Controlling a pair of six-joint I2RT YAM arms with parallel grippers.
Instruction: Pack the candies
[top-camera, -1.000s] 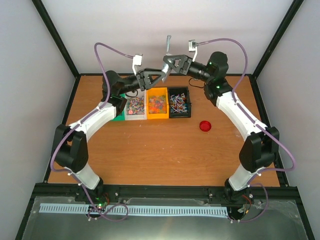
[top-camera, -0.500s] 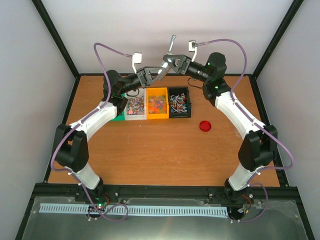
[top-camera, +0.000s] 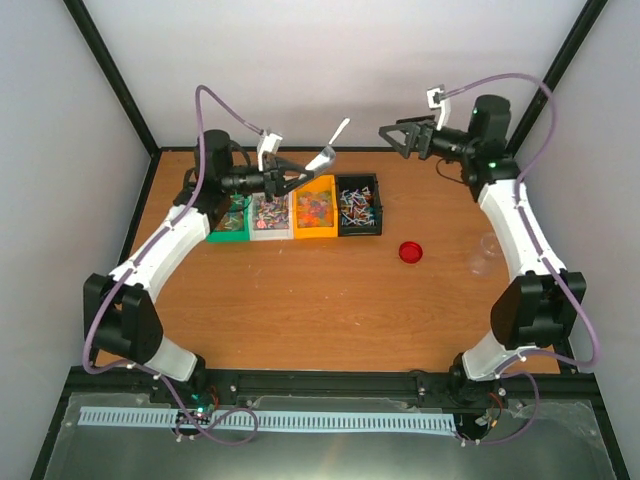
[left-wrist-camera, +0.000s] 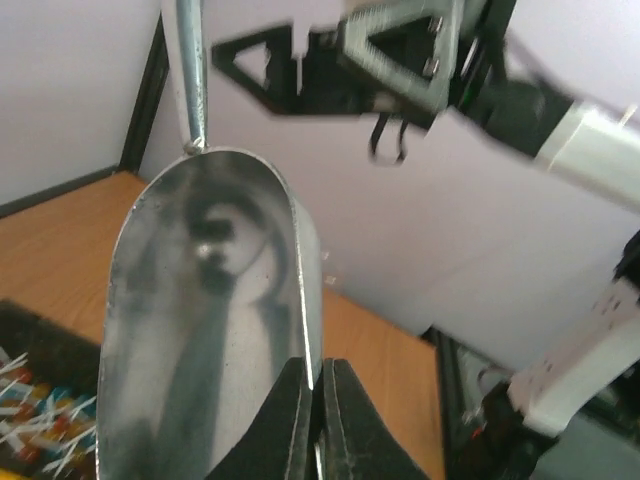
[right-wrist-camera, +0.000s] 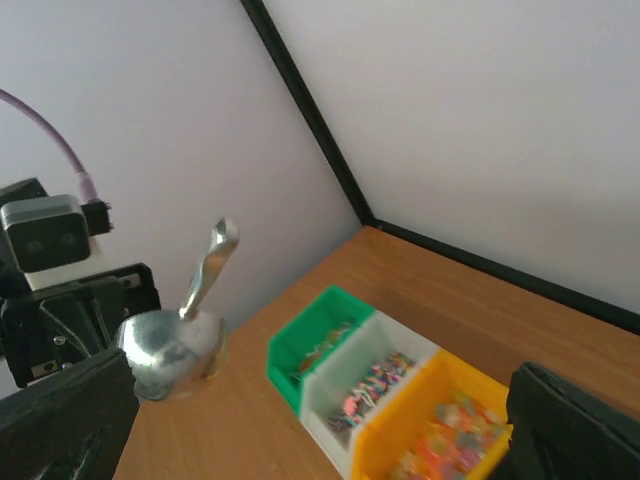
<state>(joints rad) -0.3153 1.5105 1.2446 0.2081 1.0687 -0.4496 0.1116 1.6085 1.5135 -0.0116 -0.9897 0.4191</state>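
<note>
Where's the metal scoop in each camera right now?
Top external: scoop upper centre, held by left hand.
Left wrist: scoop fills the left half.
Right wrist: scoop lower left, handle up.
Shared landmark: orange bin, top and right wrist views.

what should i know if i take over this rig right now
Left end effector: shut on the rim of the metal scoop, held up in the air near the bins; scoop empty.
Right end effector: open, holding nothing, high beyond the black bin.
Candies: in the four bins in a row.
Done: scoop is in hand.
Left: scoop and pack the candies.
</note>
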